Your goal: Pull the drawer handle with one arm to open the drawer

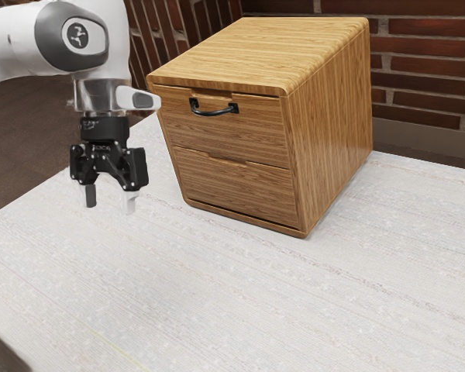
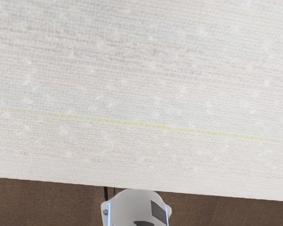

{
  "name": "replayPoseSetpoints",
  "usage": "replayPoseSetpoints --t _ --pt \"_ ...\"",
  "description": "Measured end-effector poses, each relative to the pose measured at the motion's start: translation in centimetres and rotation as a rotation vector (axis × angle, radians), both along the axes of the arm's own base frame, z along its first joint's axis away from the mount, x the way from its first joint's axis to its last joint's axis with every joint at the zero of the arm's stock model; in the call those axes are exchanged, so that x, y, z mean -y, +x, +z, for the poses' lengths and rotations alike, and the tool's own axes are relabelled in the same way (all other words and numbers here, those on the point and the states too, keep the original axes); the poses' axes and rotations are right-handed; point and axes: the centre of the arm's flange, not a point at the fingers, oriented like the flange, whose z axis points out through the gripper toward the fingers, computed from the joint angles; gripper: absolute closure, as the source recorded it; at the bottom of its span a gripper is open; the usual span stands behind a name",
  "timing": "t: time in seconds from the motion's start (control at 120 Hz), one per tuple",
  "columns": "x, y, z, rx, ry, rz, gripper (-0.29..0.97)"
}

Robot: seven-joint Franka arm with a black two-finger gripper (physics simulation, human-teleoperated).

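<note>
A wooden cabinet with two drawers stands on the pale table. The upper drawer carries a black handle and sits flush with the cabinet front. The lower drawer is also flush. My gripper hangs to the exterior view's left of the cabinet, pointing down above the table, open with nothing between its fingers. It is lower than the handle and well apart from it. In the wrist view, the table's cloth surface lies under my hand.
A brick wall runs behind the cabinet. The table's edge borders a brown floor, and the robot's white base shows there. Open table surface stretches in front of the cabinet.
</note>
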Motion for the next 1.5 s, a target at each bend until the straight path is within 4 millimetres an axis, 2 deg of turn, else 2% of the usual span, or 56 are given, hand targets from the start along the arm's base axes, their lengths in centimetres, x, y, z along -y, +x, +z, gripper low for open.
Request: replayPoseSetpoints --t 0.2,0.217,0.275,0.317,0.375,0.483,0.533,0.708,1.05,1.5 --pt "-0.7 2.2 0.9 0.179 0.029 -0.003 0.00" --pt "-0.7 2.0 2.0 0.206 0.038 -0.004 0.00" --pt "0.1 -0.1 8.1 0.341 0.072 -0.016 0.00" --pt "0.5 -0.9 10.6 0.415 0.080 -0.055 0.00" --pt "1.7 -0.9 12.3 0.494 0.068 -0.174 0.00" --pt "6.9 0.6 13.3 0.594 0.030 -0.483 0.00" --pt "7.5 1.1 13.5 0.624 0.023 -0.588 0.00" --pt "5.3 3.8 11.1 0.643 -0.011 -0.855 0.00" --pt "3.9 6.8 7.9 0.633 -0.093 -1.281 0.00" --pt "3.5 8.6 7.6 0.675 -0.090 -1.613 0.00"
